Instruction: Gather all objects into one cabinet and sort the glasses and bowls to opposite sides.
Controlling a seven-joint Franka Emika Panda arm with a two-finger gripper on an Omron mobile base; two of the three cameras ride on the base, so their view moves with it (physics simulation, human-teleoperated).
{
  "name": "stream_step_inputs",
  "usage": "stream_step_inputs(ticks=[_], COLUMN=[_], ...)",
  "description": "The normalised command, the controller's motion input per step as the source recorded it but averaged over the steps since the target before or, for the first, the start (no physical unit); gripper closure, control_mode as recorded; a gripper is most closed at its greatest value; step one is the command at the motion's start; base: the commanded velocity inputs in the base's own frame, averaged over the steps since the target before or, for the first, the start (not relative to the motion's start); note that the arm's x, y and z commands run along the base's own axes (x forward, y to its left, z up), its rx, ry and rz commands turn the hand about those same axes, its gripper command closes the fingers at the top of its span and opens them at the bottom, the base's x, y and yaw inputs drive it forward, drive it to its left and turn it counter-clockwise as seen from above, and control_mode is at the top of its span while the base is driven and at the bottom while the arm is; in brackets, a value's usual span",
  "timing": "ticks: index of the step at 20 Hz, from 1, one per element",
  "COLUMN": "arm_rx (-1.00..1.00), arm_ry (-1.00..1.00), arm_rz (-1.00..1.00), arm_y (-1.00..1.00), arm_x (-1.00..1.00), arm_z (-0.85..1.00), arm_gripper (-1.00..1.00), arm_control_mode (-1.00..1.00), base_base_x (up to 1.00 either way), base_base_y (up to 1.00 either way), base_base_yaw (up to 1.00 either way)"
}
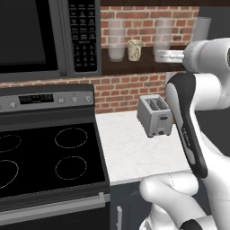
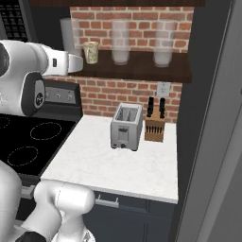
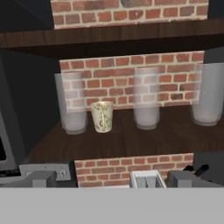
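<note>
1. Gripper spread wide, empty, facing the brick shelf niche.
2. I see the cream patterned mug upright just left of centre, beside a tall glass.
3. Probably light, rigid, slippery; I'd pinch across the body.

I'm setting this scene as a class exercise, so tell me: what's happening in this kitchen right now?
A white robot arm is raised toward the brick-backed wooden shelf, holding nothing. Its pincer is open, facing a small cream patterned cup that stands between tall clear glasses. Below, a toaster and a knife block sit on the white counter beside the stove.
</note>
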Motion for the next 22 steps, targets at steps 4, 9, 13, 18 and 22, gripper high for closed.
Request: stream_step_inputs(ticks=[4, 9, 13, 18, 22], arm_rx=[0.00, 0.00, 0.00, 0.00, 0.00], arm_ry=[0.00, 0.06, 0.06, 0.01, 0.00], arm_rz=[0.00, 0.00, 0.00, 0.00, 0.00], arm_y=[0.00, 0.03, 0.14, 0.20, 0.08], arm_x=[0.48, 0.50, 0.46, 0.38, 0.41], arm_z=[0.00, 0.00, 0.00, 0.00, 0.00], arm_gripper=[-1.00, -1.00, -1.00, -1.00, -1.00], arm_control_mode=[-1.00, -1.00, -1.00, -1.00, -1.00], base_base_x=[0.00, 0.00, 0.00, 0.00, 0.00], base_base_y=[0.00, 0.00, 0.00, 0.00, 0.00], base_base_yaw=[0.00, 0.00, 0.00, 0.00, 0.00])
